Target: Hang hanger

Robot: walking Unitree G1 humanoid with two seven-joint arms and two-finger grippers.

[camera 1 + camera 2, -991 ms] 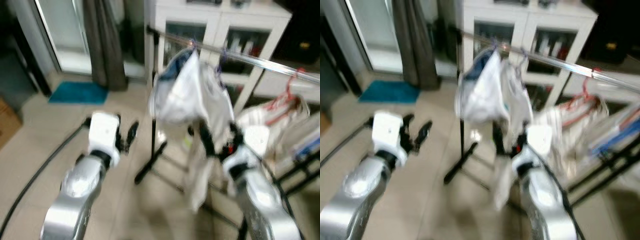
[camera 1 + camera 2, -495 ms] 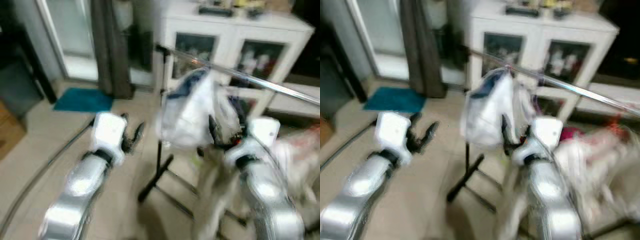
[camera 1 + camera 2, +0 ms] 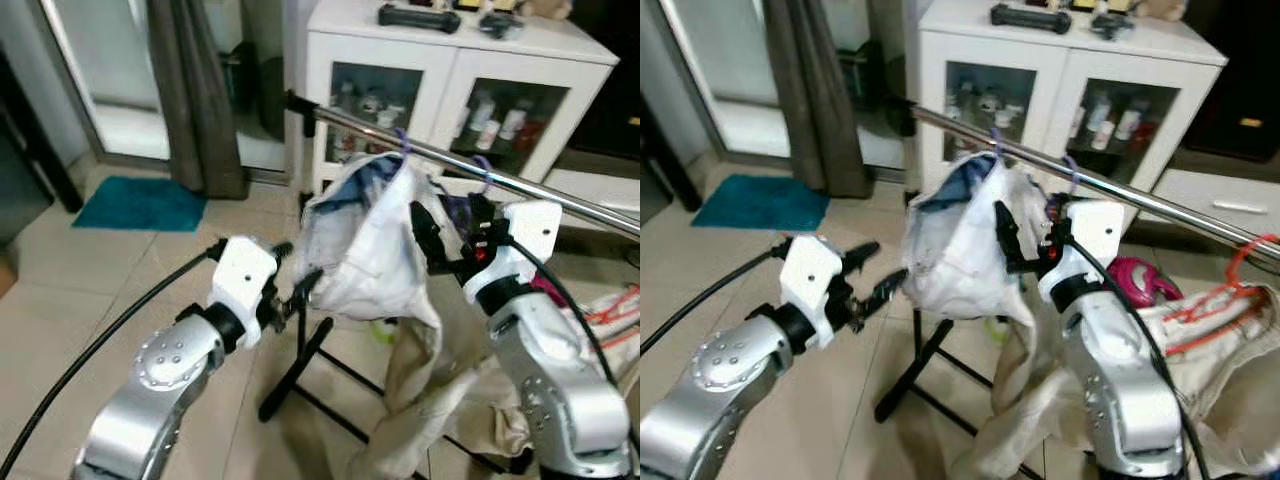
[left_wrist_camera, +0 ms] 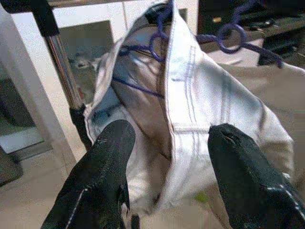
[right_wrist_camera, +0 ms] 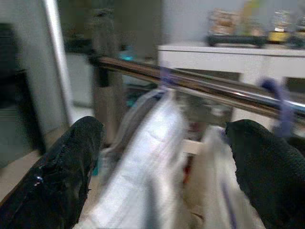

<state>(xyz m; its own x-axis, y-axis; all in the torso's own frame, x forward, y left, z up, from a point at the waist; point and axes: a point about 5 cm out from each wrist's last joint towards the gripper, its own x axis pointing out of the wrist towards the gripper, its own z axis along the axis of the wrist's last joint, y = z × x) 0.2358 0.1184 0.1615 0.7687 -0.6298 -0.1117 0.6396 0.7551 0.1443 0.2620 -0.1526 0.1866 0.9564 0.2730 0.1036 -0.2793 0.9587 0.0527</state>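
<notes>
A purple hanger [image 3: 400, 143] carrying a white garment [image 3: 360, 250] hangs by its hook on the chrome rail [image 3: 560, 195]. A second purple hook [image 3: 481, 171] sits on the rail just to its right, with a beige garment [image 3: 420, 380] drooping below. My left gripper [image 3: 295, 268] is open, right at the white garment's left edge. In the left wrist view the garment [image 4: 200, 100] lies between its fingers [image 4: 102, 176]. My right gripper [image 3: 445, 215] is open just below the rail, in front of the white garment's right side; its wrist view looks at the rail [image 5: 200, 83].
The rack's black post and foot [image 3: 295, 370] stand on the tiled floor below my left gripper. A white glass-door cabinet [image 3: 450, 90] is behind the rail. A grey curtain [image 3: 195, 100] and teal mat [image 3: 140, 203] are at the left. A red hanger [image 3: 1250, 262] and more clothes hang at the right.
The camera has shifted and steadied. My right arm has risen toward the rail, and my left gripper has moved right, up to the white garment's edge.
</notes>
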